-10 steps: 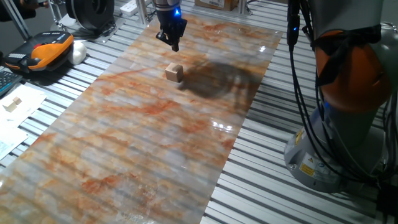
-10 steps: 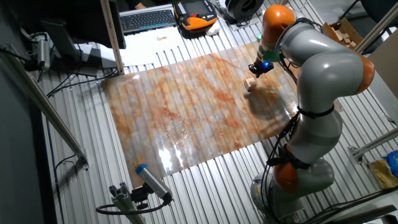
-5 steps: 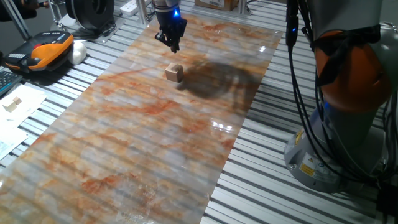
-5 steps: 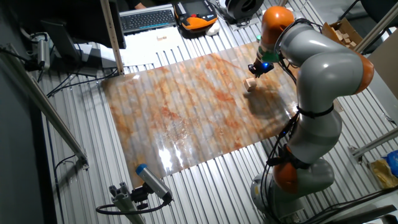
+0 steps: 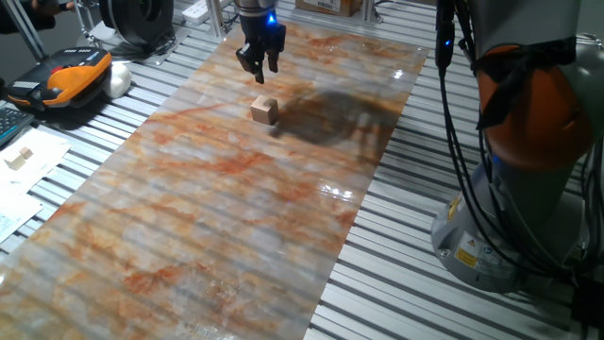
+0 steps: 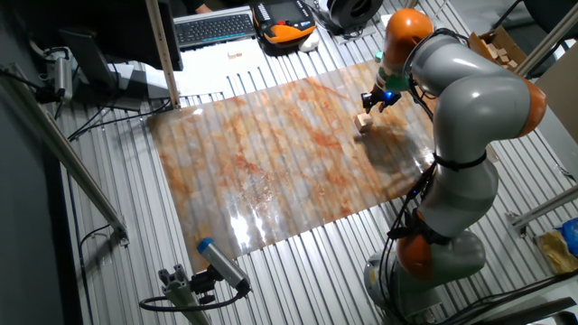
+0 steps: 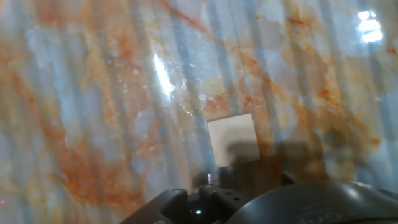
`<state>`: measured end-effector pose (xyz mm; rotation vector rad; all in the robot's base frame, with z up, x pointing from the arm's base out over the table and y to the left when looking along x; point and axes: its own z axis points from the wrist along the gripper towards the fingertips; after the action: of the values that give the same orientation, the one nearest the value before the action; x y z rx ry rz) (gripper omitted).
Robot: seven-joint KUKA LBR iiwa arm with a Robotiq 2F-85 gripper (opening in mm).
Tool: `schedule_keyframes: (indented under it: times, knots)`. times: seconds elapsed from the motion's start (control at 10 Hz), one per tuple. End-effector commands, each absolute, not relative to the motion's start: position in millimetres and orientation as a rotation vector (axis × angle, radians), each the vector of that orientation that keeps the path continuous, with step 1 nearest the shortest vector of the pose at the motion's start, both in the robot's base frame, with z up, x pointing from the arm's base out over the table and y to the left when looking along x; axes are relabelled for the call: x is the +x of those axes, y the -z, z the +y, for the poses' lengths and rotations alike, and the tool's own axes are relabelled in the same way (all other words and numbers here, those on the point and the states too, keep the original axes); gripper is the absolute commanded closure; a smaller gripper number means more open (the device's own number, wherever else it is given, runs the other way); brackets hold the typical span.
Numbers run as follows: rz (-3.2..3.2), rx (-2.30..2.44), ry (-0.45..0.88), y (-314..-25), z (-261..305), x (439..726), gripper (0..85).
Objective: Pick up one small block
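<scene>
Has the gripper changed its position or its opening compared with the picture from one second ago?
Yes. The gripper has stayed in place, but its fingers, closed together before, now stand apart. The small light-tan wooden cube lies where it was on the marbled orange sheet.

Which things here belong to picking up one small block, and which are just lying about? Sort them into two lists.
Part of the job:
small block on the marbled sheet
gripper, fingers apart, above it

Just lying about:
keyboard
orange and black device
cardboard box
cream block piece on paper
</scene>
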<state>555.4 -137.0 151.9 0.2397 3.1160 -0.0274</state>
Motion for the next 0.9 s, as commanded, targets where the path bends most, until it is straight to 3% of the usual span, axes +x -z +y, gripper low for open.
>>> schedule_keyframes:
  times: [0.0,0.7,0.8]
  knots:
    - [3.117,0.164,0.011,-150,-139,555,34.0]
    - [3.095,0.179,0.070,-138,-141,559,34.0]
    - [3.090,0.183,0.070,-136,-141,559,17.0]
